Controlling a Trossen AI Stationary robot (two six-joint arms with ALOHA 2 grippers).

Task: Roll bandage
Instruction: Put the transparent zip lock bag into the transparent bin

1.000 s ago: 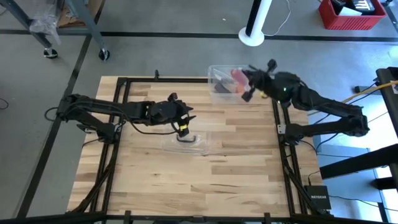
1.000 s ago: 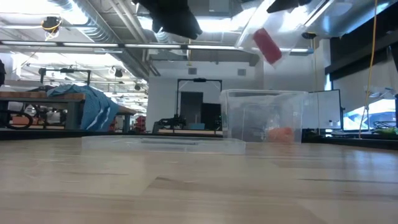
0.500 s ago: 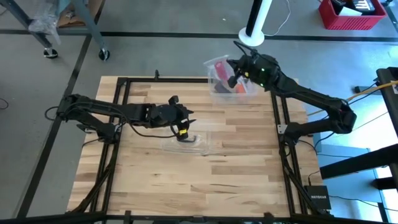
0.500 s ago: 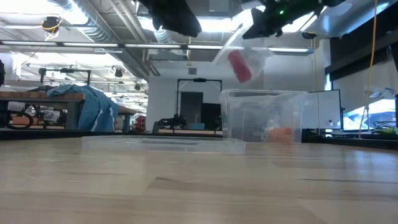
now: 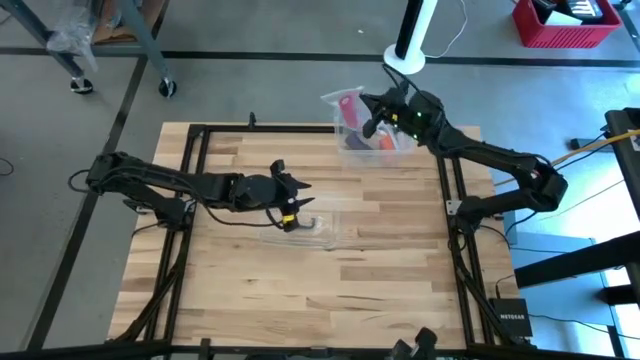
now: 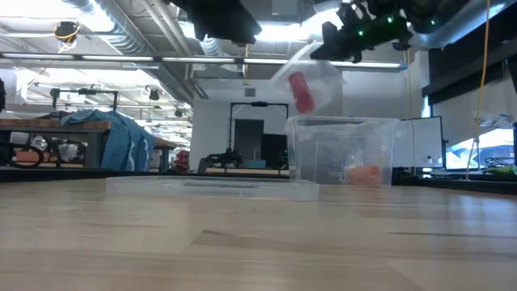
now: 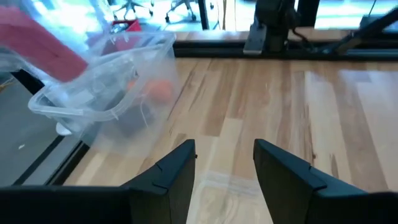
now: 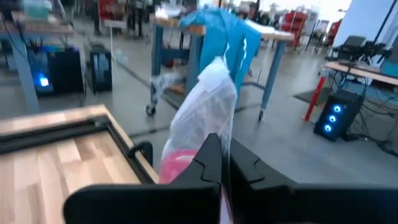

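Overhead: right gripper sits above the far table edge by the clear box, pinching a small clear bag that holds the pink bandage. Left gripper hovers mid-table over a flat clear lid.

Low view: bag hangs in the air above the box, bandage visible inside as a small roll; something orange lies in the box.

Left wrist: fingers stand parted, nothing between them; box ahead, bandage blurred above it.

Right wrist: jaws closed tight on the bag's film, pink bandage just beyond the fingers.

Handling guess: bandage is light, soft, stretchy; the bag film is slippery, so the roll may slide out. Once out, best taken at a loose end, other gripper pinning the strip.

Writing: only a small box low at the right edge shows lettering, too small to be sure of.
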